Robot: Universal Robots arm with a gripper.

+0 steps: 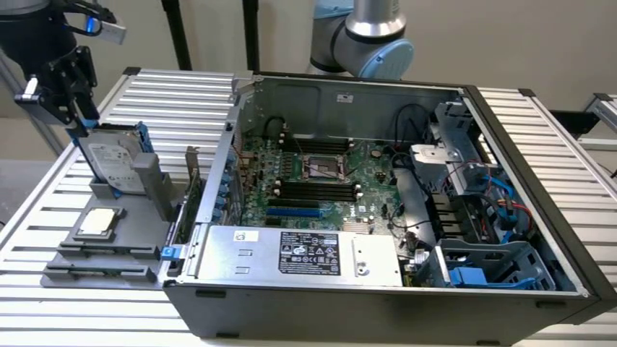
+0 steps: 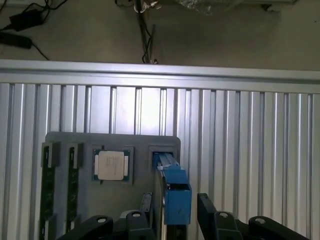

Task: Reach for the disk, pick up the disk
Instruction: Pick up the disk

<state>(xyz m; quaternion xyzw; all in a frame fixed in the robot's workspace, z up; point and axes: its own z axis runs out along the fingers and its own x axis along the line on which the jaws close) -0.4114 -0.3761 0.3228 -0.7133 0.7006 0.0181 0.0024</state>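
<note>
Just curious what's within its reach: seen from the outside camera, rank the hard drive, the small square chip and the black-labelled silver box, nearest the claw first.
1. Hard drive: upright, right below the gripper.
2. Chip: flat on the grey tray beside the drive.
3. Silver box: inside the computer case, toward the exterior view's right.

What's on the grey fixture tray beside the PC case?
Blue-framed silver hard drive standing upright in a grey slot block, square silver processor chip lying flat, two memory sticks in grooves. The drive's lower end is hidden inside it.
</note>
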